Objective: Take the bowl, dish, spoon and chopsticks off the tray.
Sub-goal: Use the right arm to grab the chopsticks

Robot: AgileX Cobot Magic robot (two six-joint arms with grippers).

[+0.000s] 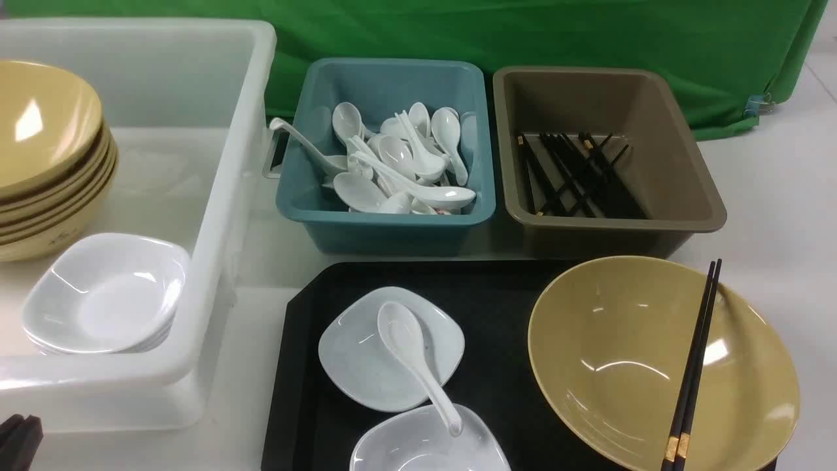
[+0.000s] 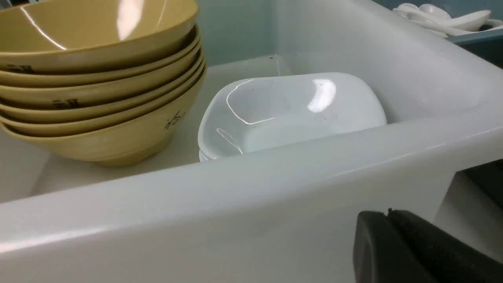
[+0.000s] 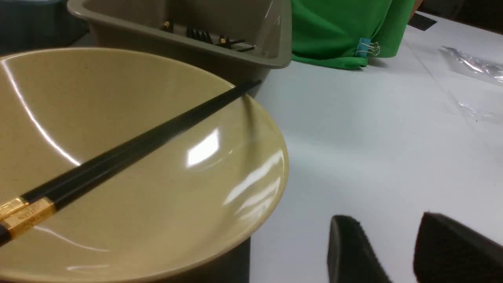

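Lab set-up staged as a canteen dish-sorting station

A green cloth backdrop, pinned by a blue binder clip, hangs behind a plain white desk. On it stand sorting tubs: a blue tub full of white spoons, a brown tub of black chopsticks, and a white crate holding stacked tan bowls and white dishes, beside a black serving tray.

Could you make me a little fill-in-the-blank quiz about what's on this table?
1. The chopsticks lie across the bowl, which stands on the ____ tray.
2. The spoon on the tray bridges ____ white dishes.
3. The spare spoons are piled in the ____ tub.
Missing words: black; two; blue.
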